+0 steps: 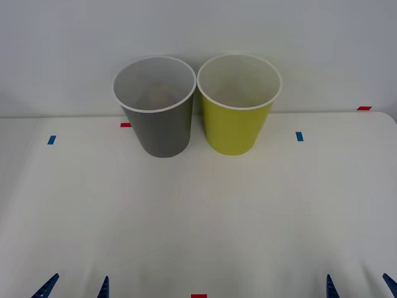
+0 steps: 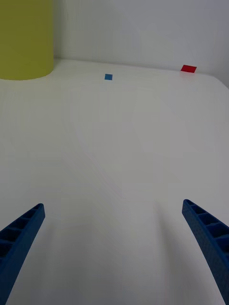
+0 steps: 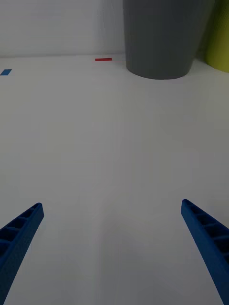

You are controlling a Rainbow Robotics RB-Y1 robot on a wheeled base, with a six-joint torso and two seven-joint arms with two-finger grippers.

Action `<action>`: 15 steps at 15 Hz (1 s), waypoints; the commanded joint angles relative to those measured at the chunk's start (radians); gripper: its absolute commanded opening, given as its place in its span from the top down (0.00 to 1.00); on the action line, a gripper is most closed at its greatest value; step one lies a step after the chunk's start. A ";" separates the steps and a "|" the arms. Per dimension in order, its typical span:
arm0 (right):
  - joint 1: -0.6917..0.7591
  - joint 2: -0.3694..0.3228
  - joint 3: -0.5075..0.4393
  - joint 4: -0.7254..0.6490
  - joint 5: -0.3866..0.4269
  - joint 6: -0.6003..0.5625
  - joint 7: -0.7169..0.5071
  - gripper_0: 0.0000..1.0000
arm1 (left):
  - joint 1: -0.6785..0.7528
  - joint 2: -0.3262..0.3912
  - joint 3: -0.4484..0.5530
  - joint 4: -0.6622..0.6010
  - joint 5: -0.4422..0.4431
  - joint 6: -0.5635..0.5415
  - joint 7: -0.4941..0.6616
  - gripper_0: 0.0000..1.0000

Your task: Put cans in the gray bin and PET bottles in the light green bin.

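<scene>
Both hands parked low, nothing held.
Gray bin (image 1: 159,112) at 12 o'clock on the counter (image 1: 198,217), green bin (image 1: 237,108) just beside it toward 1 o'clock; something brownish lies inside the gray bin, unclear what. Left hand (image 1: 74,288) at 7 o'clock, released; right hand (image 1: 360,287) at 5 o'clock, released.

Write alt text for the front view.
A gray bin and a light green bin stand upright, side by side, at the far side of a white table. The open left gripper and right gripper wait at the near edge.
</scene>
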 commanded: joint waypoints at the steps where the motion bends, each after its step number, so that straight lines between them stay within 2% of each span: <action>1: 0.000 0.000 0.000 0.000 0.000 0.000 0.000 0.00 | 0.000 0.000 0.000 0.000 0.000 0.000 0.000 0.00; 15: 0.000 0.000 0.000 0.000 0.000 0.000 0.000 0.00 | 0.000 0.000 0.000 0.000 0.000 0.000 0.000 0.00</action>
